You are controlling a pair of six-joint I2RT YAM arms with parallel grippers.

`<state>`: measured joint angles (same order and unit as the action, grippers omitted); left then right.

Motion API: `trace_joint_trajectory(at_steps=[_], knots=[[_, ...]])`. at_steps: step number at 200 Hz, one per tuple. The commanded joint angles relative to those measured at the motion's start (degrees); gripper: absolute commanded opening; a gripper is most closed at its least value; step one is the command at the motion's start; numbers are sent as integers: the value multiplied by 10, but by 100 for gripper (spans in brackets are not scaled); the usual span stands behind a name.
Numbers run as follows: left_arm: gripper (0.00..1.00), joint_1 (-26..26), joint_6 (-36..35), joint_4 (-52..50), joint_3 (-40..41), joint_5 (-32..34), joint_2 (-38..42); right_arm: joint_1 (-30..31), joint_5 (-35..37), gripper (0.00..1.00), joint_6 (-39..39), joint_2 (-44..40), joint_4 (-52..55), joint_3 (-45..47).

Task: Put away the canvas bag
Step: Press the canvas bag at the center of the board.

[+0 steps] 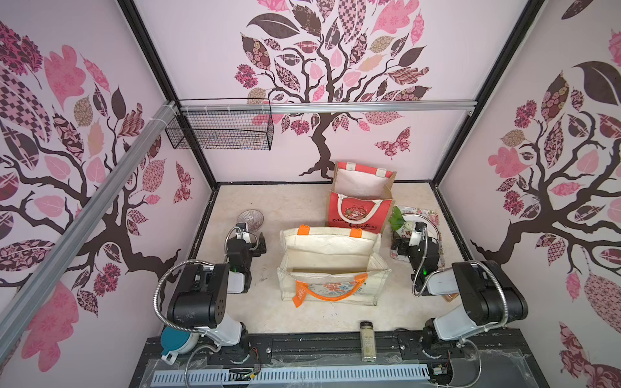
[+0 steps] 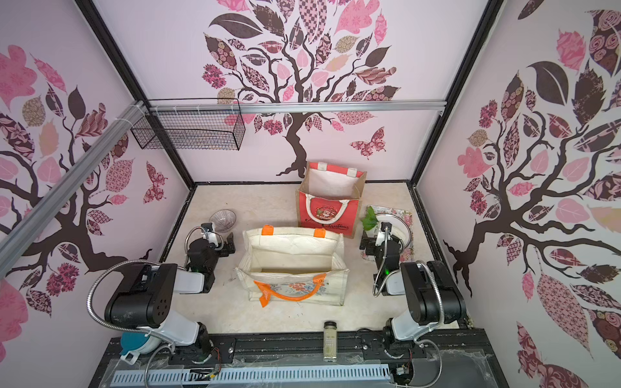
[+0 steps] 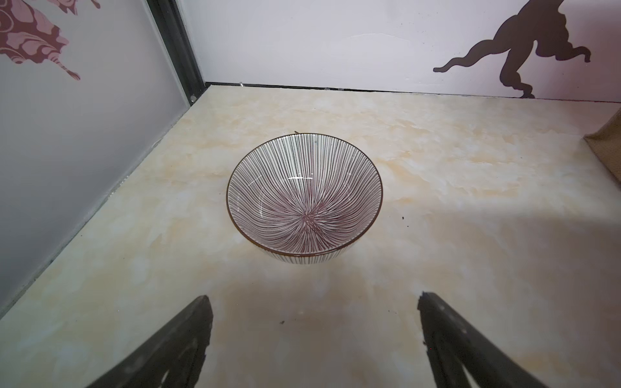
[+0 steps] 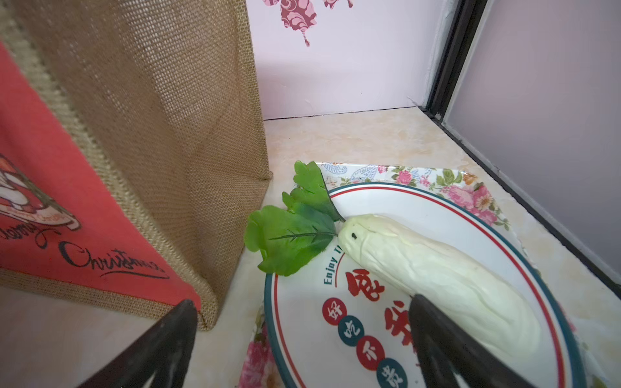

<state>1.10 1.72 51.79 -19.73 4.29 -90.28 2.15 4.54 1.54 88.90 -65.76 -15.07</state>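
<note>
Closest to the lens, a spice jar stands at the front edge, in front of the canvas bag, which sits upright and open-mouthed mid-table. Left of that bag the left gripper hovers, jaws wide apart and empty, facing a striped bowl. Right of it the right gripper, likewise spread and holding nothing, hangs by a plate bearing a white radish, and a red Christmas bag stands just behind.
</note>
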Motion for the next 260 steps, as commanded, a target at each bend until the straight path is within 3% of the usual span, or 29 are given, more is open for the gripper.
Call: trace_joint_trajectory(at_steps=[1,225,249,260], knots=[[98,3,-2,22,-18,4,-5,2,6,100,4,8,-12,-15],[98,9,6,35,-10,-5,-3,1,7,100,7,5,-19,-10],[98,7,15,102,38,35,33,1,27,100,12,-58,28,-8],[98,-2,20,77,46,85,79,1,40,100,18,-106,82,-18]])
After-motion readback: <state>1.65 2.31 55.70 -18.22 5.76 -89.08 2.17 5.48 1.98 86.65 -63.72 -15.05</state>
